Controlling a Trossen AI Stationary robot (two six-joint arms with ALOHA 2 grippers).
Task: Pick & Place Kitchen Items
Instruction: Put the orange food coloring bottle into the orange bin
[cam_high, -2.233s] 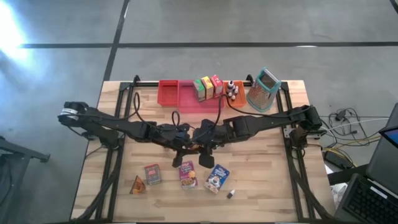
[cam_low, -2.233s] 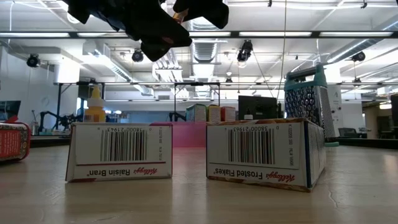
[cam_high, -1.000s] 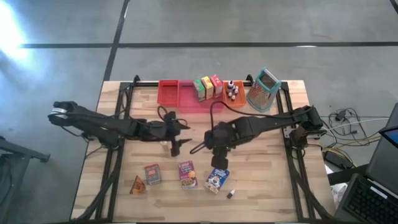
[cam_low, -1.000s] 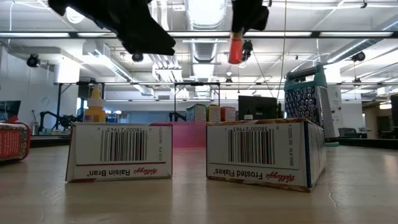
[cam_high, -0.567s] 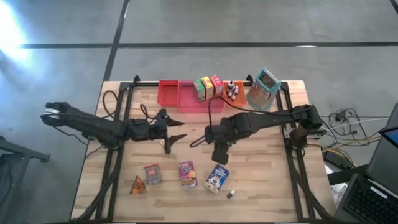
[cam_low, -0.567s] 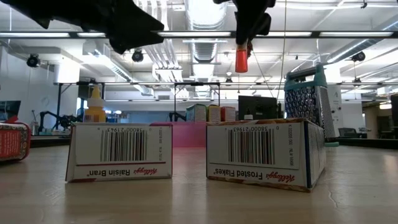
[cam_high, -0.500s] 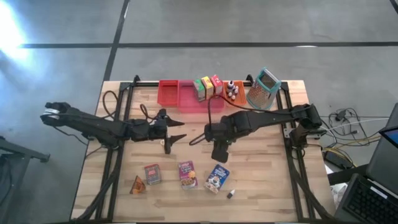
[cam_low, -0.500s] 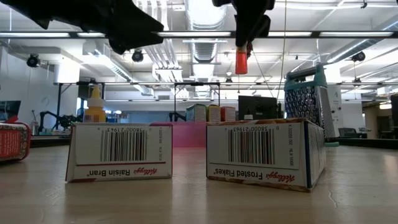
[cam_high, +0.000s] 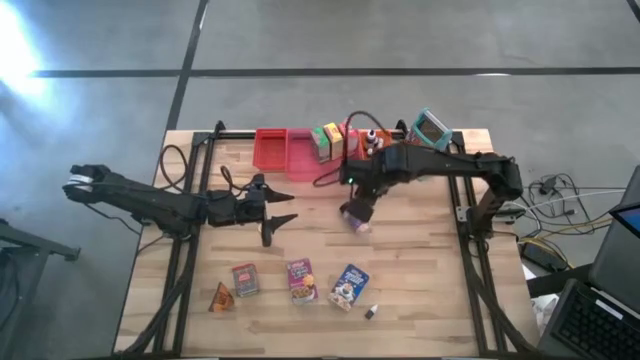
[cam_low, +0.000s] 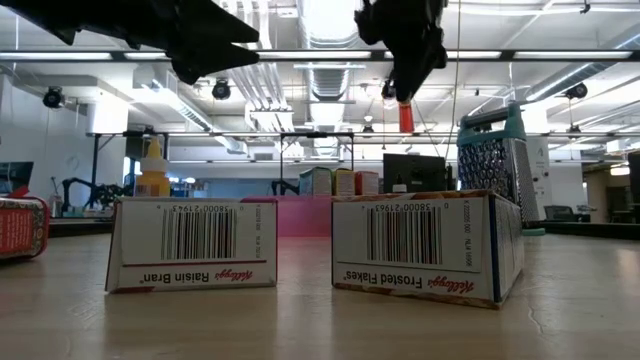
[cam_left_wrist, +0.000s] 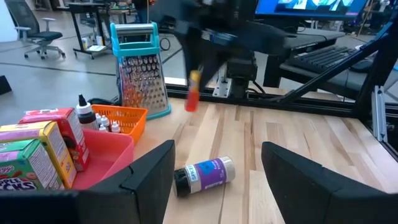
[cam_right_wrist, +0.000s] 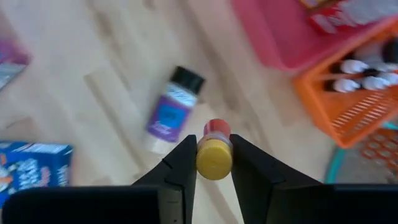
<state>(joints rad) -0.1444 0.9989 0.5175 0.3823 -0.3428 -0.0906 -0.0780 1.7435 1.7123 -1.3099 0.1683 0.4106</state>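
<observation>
Two cereal boxes lay on their sides near the table's front edge, their printing upside down in the low view: "Raisin Bran" (cam_low: 196, 244) and "Frosted Flakes" (cam_low: 425, 246). Above the middle of the table, the right gripper (cam_right_wrist: 213, 163) was clamped on a small red bottle with a yellow cap (cam_low: 405, 116), which hung upright, long axis vertical, yellow end up between the fingers. A purple-labelled jar (cam_left_wrist: 203, 174) lay on its side on the wood below. The left gripper (cam_high: 275, 222) waited with its jaws apart, empty.
</observation>
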